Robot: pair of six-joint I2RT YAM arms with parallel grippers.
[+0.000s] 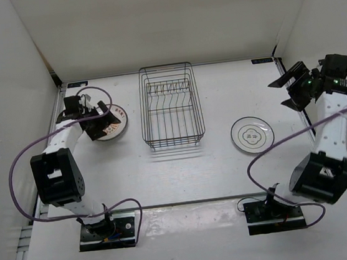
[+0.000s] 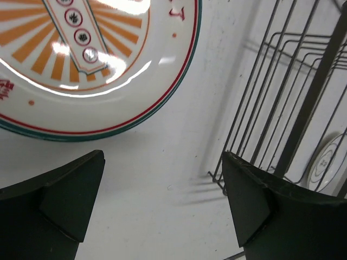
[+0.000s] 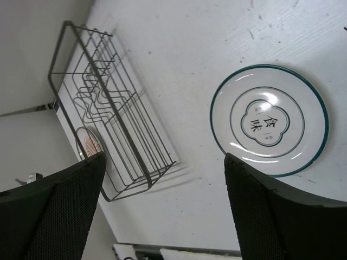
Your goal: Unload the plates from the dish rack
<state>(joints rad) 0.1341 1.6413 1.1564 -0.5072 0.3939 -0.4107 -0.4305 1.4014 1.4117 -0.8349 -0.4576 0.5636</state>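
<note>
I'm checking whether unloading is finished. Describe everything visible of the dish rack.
The dish rack is a rectangular basket of thin dark wire, metal by its look, with a row of upright divider prongs along its floor. It stands upright and level in the middle of the white table, its long sides running away from the arm bases. No plate shows inside it. Only the table touches it: the orange-patterned plate lies apart on its left, the dark-ringed plate apart on its right.

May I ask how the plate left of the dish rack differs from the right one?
The left plate has orange rays; the right plate has dark rings around an emblem. The left gripper partly hides the left plate; the right plate lies uncovered. Both are round and white.
</note>
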